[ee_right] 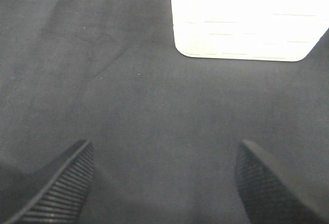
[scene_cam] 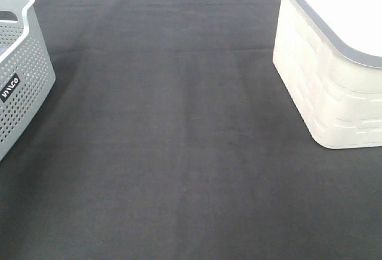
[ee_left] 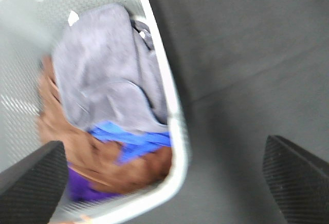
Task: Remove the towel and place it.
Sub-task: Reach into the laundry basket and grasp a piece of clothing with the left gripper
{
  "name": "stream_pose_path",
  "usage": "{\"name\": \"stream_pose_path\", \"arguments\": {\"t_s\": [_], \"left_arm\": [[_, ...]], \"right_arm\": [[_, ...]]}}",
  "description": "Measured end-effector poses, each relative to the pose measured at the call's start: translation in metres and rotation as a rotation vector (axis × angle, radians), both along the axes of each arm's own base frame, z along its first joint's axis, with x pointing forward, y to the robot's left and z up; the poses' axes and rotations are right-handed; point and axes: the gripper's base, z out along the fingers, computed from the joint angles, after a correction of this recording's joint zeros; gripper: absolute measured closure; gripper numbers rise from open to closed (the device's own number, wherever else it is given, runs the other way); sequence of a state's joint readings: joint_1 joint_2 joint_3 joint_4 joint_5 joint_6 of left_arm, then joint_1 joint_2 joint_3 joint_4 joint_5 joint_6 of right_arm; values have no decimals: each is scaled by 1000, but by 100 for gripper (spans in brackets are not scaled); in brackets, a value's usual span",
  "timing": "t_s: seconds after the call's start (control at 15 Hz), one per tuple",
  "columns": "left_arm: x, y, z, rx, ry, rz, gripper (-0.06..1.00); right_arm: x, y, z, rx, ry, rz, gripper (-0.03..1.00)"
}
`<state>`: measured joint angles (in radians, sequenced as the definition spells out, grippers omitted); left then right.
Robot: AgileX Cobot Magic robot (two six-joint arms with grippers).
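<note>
Towel is being viewed lying topmost in the grey basket, over a brown cloth and a blue cloth; the view is blurred. Left gripper is being held wide and empty above it. Right gripper, also wide and empty, is being held over the black mat near the white bin. Judgement: the towel's upper fold alone is best being pinched, clear of the rim and the cloths beneath.

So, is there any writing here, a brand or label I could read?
Black label on the side of the grey perforated basket: white letters, tilted, too small to read.
White tag on the towel, left wrist view: blurred, nothing legible.
White lidded bin: no text shows.
</note>
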<state>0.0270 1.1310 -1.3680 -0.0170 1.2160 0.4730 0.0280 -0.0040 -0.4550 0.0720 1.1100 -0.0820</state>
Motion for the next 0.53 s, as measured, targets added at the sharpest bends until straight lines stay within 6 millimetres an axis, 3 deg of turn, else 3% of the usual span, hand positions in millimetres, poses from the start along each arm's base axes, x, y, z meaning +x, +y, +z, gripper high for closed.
{"name": "stream_pose_path", "arguments": {"t_s": [0.27,0.53], "left_arm": [[39,9,-27,240,135,-245,-2],[53,46,-45,340,234,-283,-2]], "right_arm": [[0,0,0,0,0,0,23],[0,0,0,0,0,0,23]]}}
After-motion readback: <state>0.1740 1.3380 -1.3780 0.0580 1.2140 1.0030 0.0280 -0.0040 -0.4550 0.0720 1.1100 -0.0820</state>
